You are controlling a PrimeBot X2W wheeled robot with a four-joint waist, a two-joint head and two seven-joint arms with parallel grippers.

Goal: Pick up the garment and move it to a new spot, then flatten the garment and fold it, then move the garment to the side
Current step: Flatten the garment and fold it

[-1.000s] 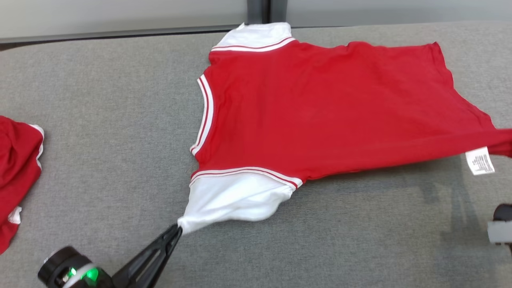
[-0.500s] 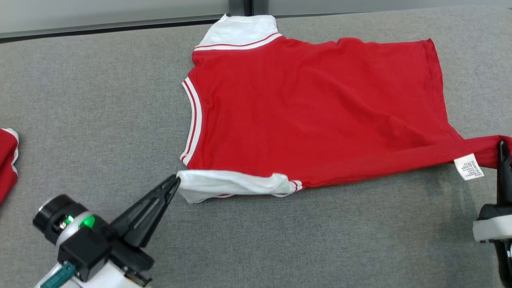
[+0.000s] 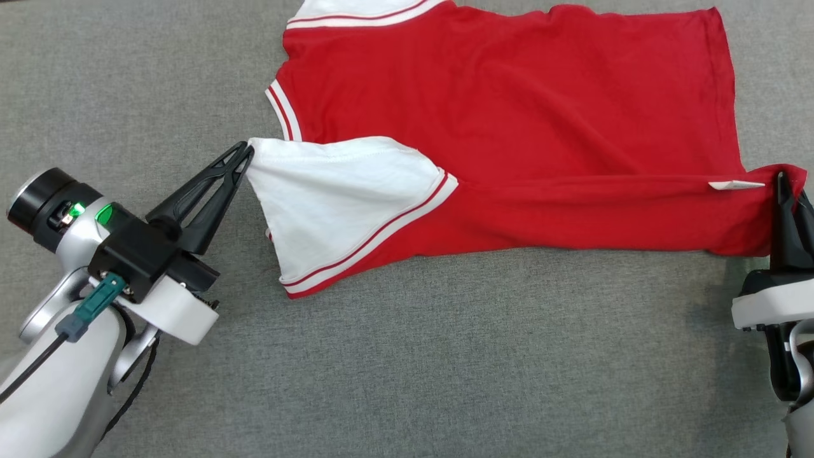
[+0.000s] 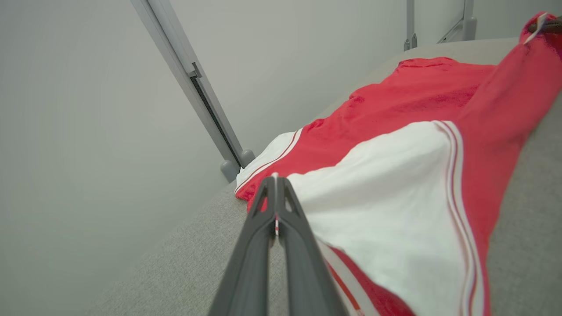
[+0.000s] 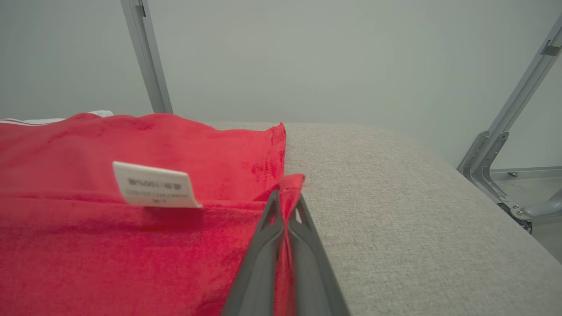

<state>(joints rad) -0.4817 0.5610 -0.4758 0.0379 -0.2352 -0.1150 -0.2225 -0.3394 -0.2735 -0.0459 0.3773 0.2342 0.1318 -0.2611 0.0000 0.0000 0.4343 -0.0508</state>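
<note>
My left tool (image 3: 245,152) pinches the white sleeve (image 3: 331,191) of the garment (image 3: 509,108); my right tool (image 3: 785,184) pinches its red corner, seemingly off the desk (image 3: 445,356); cloth taut between them.

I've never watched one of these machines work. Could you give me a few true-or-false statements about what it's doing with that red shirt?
1. The left gripper pinches the edge of the white sleeve. True.
2. The right gripper is open and clear of the shirt. False: it is shut on a red corner of the shirt.
3. A white label sits close to the right gripper. True.
4. The shirt lies on a wooden floor. False: it lies on a grey table.
</note>
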